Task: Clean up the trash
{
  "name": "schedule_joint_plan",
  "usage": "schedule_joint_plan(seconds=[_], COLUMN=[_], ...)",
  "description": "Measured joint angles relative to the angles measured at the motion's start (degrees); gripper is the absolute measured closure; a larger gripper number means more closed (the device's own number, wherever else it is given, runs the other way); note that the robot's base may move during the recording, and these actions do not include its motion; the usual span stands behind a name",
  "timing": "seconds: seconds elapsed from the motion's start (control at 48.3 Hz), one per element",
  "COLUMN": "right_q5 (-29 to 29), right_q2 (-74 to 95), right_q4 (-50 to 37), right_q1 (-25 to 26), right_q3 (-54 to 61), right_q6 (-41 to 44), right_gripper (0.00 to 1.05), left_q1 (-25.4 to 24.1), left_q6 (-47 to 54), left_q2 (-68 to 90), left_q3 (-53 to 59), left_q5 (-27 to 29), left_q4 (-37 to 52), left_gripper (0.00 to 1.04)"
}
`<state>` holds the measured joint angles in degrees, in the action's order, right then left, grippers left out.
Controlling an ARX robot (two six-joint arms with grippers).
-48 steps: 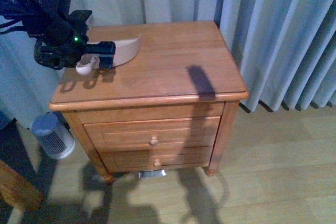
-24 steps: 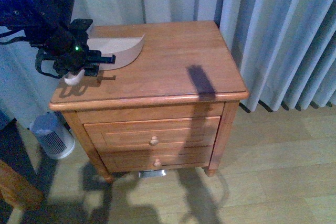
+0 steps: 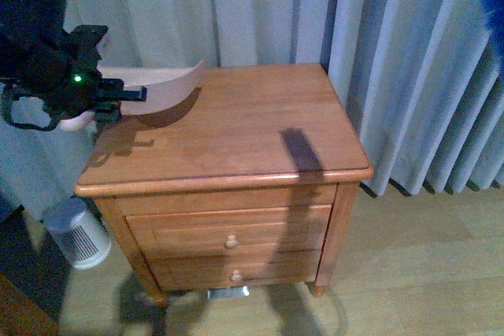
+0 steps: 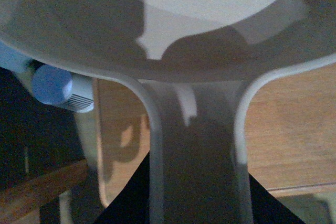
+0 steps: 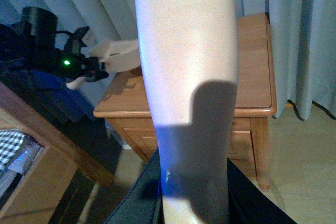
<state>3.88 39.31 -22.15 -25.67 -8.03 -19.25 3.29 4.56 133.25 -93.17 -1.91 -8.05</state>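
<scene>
I've swung the dustpan leftward, half off the nightstand, left gripper clamped on it; right gripper pinches a pale handle; trash unseen.

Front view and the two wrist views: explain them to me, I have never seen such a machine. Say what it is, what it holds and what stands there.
This is a robot with two arms, each ending in a gripper. The front view looks out from its body at a wooden nightstand with two drawers, in front of grey curtains. A small white appliance stands on the floor beside it. At the left, the left gripper holds a pale pink dustpan by its handle, over the nightstand's back left corner. The left wrist view looks along that handle from the arm itself. The right wrist view looks from the other arm: the right gripper clamps a pale handle, whose tool I cannot name. No trash shows in any picture.
</scene>
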Motion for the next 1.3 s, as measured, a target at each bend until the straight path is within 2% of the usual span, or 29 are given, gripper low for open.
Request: schedule_joint_plan(seconds=[0.166,0.373,0.559,0.849,1.201,1.304], right_q5=[0.0,0.0,0.0,0.0,0.0,0.0], right_q2=[0.0,0.0,0.0,0.0,0.0,0.0], right_q4=[0.0,0.0,0.0,0.0,0.0,0.0], right_q1=[0.0,0.0,0.0,0.0,0.0,0.0], right_q3=[0.0,0.0,0.0,0.0,0.0,0.0], right_q6=[0.0,0.0,0.0,0.0,0.0,0.0], right_gripper=[0.86,0.86,0.86,0.86,0.86,0.86], left_q1=[-0.9,-1.0,-0.3,-1.5,-7.3,-9.7], left_q6=[1.5,3.7,4.8,4.9,4.0,3.3], left_q2=[-9.6,-27.0,-41.1,-62.6,-83.1,-91.5], left_q3=[8.9,25.4,38.2,53.4,59.9,62.2], left_q5=[0.0,0.3,-0.5,-0.9,-4.5,-7.0], left_q4=[5.0,14.6,17.9,16.2,8.9,4.6], left_gripper=[0.81,0.81,0.81,0.81,0.81,0.81])
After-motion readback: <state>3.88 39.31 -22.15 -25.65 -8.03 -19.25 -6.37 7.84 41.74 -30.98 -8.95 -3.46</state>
